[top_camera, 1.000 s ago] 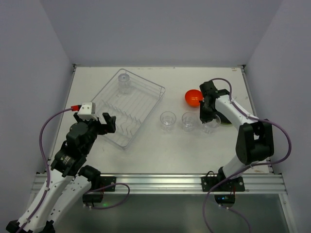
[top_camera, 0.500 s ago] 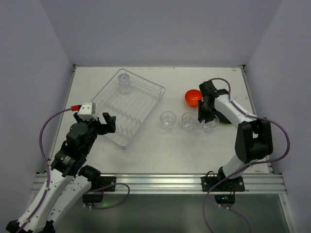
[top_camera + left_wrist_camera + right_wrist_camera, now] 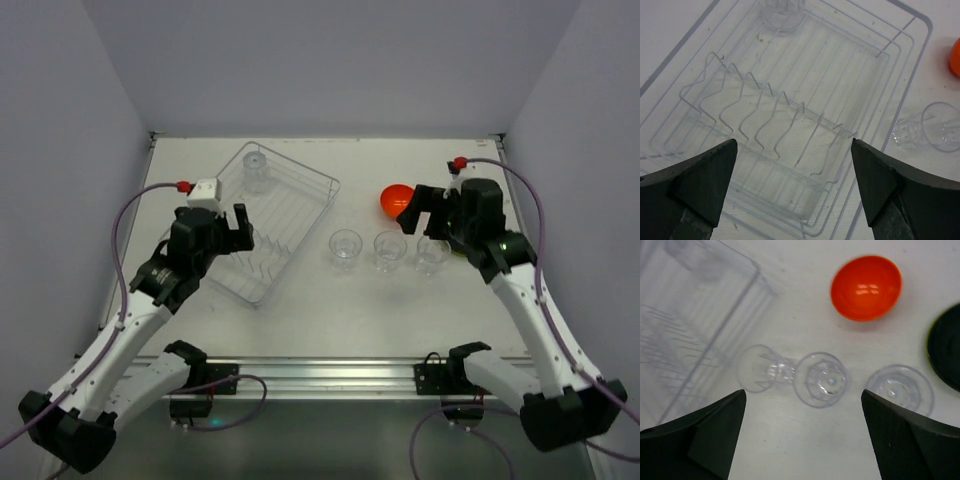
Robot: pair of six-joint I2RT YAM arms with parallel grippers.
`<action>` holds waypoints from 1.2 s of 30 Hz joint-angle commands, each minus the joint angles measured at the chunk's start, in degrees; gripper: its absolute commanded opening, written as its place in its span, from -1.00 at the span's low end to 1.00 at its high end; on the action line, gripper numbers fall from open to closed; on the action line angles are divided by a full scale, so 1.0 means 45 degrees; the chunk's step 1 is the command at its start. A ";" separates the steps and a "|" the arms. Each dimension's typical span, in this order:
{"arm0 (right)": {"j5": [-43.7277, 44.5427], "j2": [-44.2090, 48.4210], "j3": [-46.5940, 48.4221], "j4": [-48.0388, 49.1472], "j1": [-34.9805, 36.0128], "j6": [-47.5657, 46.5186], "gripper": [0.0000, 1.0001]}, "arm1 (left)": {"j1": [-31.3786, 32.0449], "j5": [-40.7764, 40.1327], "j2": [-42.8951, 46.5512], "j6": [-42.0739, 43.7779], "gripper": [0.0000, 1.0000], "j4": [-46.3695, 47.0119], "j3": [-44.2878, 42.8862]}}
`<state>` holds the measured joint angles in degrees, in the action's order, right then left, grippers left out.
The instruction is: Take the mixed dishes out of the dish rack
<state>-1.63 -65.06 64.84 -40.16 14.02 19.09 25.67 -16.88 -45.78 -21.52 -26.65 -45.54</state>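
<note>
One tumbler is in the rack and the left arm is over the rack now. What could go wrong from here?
The tumbler stands in the dish rack's far corner, close to the wire walls; the open left gripper may snag wire and drag the rack.
The tines lie between gripper and tumbler; a low approach could catch them.
The three unloaded tumblers stand close together; adding one risks a knock.

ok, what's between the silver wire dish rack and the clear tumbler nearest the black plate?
Two more clear tumblers: one beside the silver wire rack, one midway; right wrist view shows it.
</note>
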 commanded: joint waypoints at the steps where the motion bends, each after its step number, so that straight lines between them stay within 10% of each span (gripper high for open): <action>1: -0.3985 0.3200 -0.3706 0.6197 0.0009 0.1432 0.98 | -0.0176 -0.0056 -0.1911 -0.1251 1.00 0.0494 -0.2044; 4: -0.3917 0.4903 -0.6099 0.9310 -0.0010 0.2453 0.98 | -0.0954 0.0547 -0.4664 -0.2480 1.00 -0.0305 -0.4269; 17: -0.1181 0.5512 -0.6713 0.8418 -0.0010 0.3589 0.98 | -0.1388 -0.2375 -1.3690 -0.3267 1.00 -0.2629 -1.2432; 36: -0.2060 0.5668 -0.6810 0.8651 -0.0010 0.3238 0.98 | -0.2462 -0.0859 -1.6407 -0.0356 0.86 0.0709 -1.3040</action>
<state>-10.09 -39.59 33.10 -4.32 14.17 34.46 15.46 -23.53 -117.93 -25.89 -28.03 -100.95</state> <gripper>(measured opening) 0.990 0.939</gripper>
